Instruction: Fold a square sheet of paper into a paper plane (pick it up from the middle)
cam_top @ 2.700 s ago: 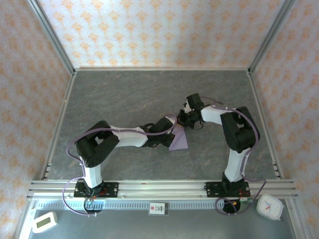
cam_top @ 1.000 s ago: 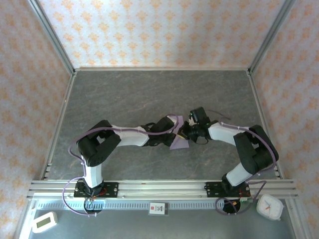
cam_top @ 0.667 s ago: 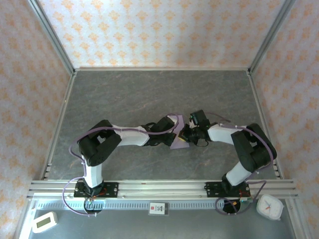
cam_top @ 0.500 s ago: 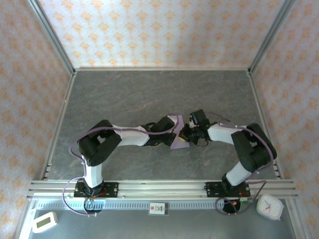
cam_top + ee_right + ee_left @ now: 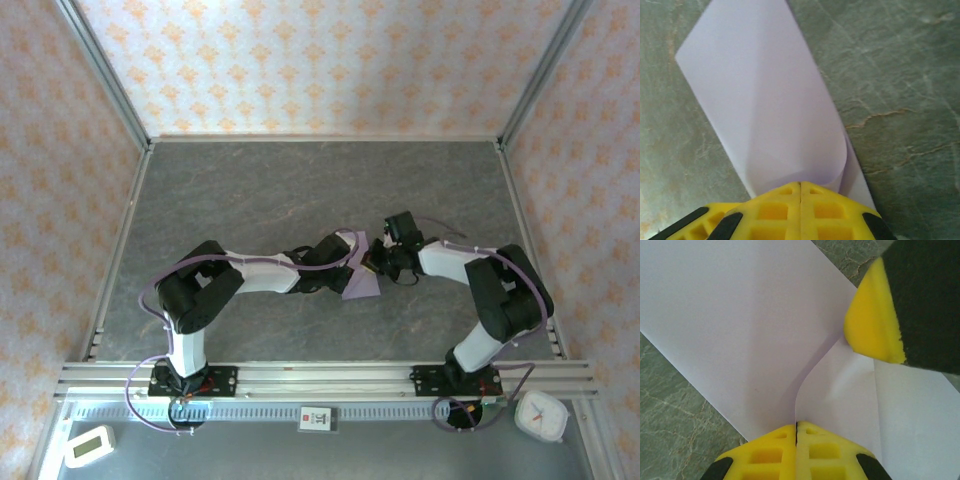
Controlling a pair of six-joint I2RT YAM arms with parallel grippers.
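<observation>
Grey marbled surface (image 5: 250, 190) with the half-folded lavender square sheet of paper (image 5: 765, 100) at its middle. It looks light, limp and easily torn, so it is best gripped at a folded edge. The left end effector (image 5: 796, 432) pinches its fold. The right end effector (image 5: 800, 192), pressed together, touches the curled flap.

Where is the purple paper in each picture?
Top external: purple paper lies near the middle of the grey marbled table.
Left wrist: purple paper spreads across the centre, above the yellow left pincer.
Right wrist: purple paper runs from upper left down to the right pincer.
Shared landmark: the grey marbled table.
</observation>
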